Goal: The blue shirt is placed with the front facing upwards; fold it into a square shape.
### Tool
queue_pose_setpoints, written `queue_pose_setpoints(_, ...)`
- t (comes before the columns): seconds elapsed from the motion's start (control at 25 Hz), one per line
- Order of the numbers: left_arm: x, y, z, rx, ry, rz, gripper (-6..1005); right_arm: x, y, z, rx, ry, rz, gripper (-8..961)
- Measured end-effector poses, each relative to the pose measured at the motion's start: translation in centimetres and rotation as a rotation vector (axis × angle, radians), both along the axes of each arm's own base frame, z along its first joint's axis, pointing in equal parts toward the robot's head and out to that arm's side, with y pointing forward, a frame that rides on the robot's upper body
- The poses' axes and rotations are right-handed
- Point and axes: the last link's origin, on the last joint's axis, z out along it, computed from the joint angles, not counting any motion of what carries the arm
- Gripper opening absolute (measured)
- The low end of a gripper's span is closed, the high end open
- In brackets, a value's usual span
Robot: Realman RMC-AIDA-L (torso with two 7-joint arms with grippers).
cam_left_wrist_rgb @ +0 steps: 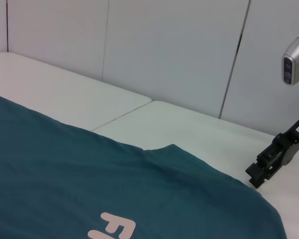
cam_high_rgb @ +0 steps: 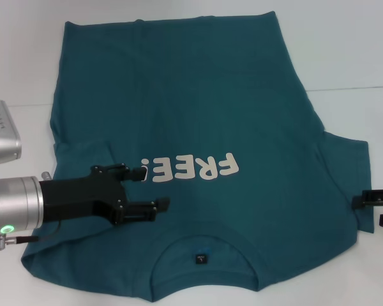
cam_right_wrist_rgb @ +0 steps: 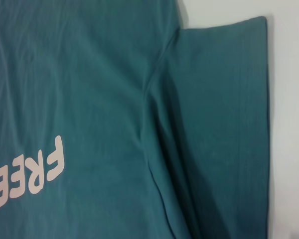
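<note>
Head view shows a large dark teal-blue cotton short-sleeved T-shirt (cam_high_rgb: 204, 108) spread flat, front up, on a white bench (cam_high_rgb: 345, 51), white "FREE!" lettering (cam_high_rgb: 191, 168) across the chest and round neck with small dark label (cam_high_rgb: 201, 259) at the edge nearest the robot. Left sleeve looks already turned in over the body near the left hand (cam_high_rgb: 150, 188), which hovers low over the chest just beside the lettering, its black fingers (cam_high_rgb: 143, 210) spread apart and gripping nothing. Right hand (cam_high_rgb: 376, 207) sits at the bench's right side, right at the right sleeve's edge; only part of it shows, so whether released or clenched cannot be told. Left wrist view takes in the shirt's far side, the sleeve peak and the other arm's black hand (cam_left_wrist_rgb: 274, 162) right at the cloth's edge. Right wrist view looks down on the right sleeve (cam_right_wrist_rgb: 224, 119), lying flat and unfolded beside the body seam. Judged from this, folding is early: one side seems begun, the right sleeve not yet brought in, no square formed. Next move likely calls for a low pinch at a sleeve or shoulder edge, catching the top layers cleanly, then a carry across the chest without dragging the rest out of line.
</note>
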Motion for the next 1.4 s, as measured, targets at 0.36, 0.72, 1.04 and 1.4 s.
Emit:
queue_pose_setpoints(0.36, 0.0, 0.0, 0.0, -0.001, -0.001, 0.002, 850, -0.1, 0.2, -0.7, -0.009, 0.006, 0.000, 907)
queue_pose_setpoints(0.72, 0.0, 0.0, 0.0, 0.000, -0.002, 0.002, 850, -0.3, 0.4, -1.2, -0.008, 0.018, 0.005, 906)
queue_pose_setpoints(1.04, 0.0, 0.0, 0.0, 0.000, -0.002, 0.001, 849, -0.5, 0.5, -1.4, 0.000, 0.047, 0.009, 885)
queue_pose_setpoints(1.4, 0.0, 0.0, 0.1, 0.000, -0.003, 0.002, 849, -0.1, 0.2, -1.5, 0.002, 0.049, -0.001, 681)
